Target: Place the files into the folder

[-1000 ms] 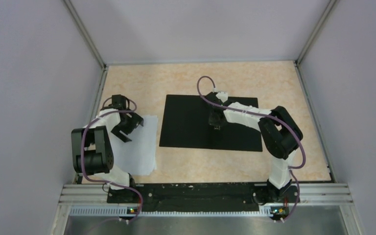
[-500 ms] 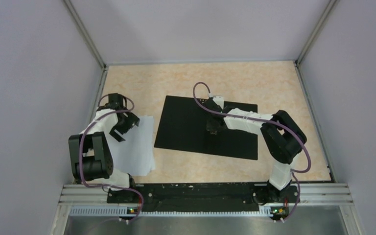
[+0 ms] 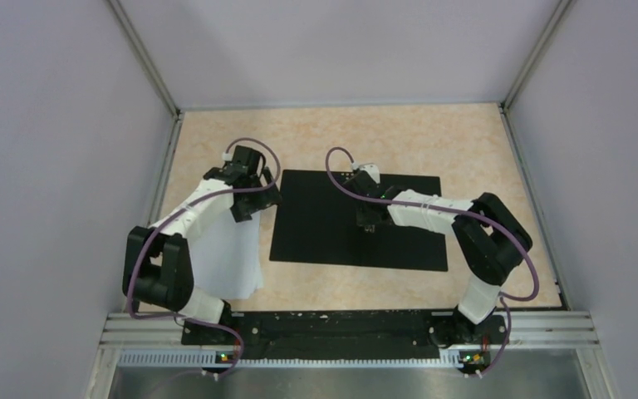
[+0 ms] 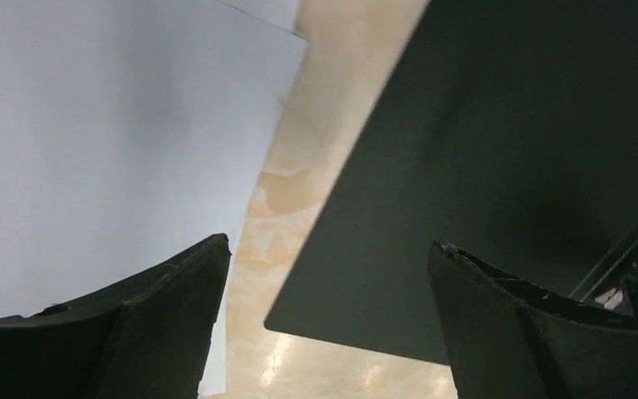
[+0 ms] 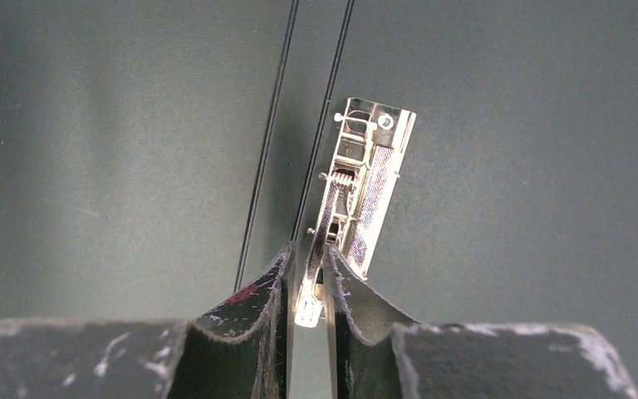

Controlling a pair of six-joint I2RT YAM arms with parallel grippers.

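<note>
The table [image 3: 465, 141] carries the folder [image 3: 316, 224] at its centre, opened flat with the black inside upward. The files [image 3: 228, 258] lie flat at about 8 o'clock from it, apart from its left edge, with a strip of bare table between. The step in hand is judged to be working the spine clip [image 5: 365, 183] so that the sheets can be brought in. To do it well, the right arm should hold the clip lever steady without dragging the folder. The left arm should take the sheets by their 3 o'clock edge, slide them flat across, and seat that edge squarely at the clip. Thin sheets are likely to buckle or fan if pinched hard. The left pincer [image 4: 328, 249] hangs over the gap between files and folder, jaws wide apart, holding and touching nothing. The right pincer [image 5: 307, 258], beside the spine creases, is drawn nearly together and clamped on the bright metal lever of the clip.
</note>
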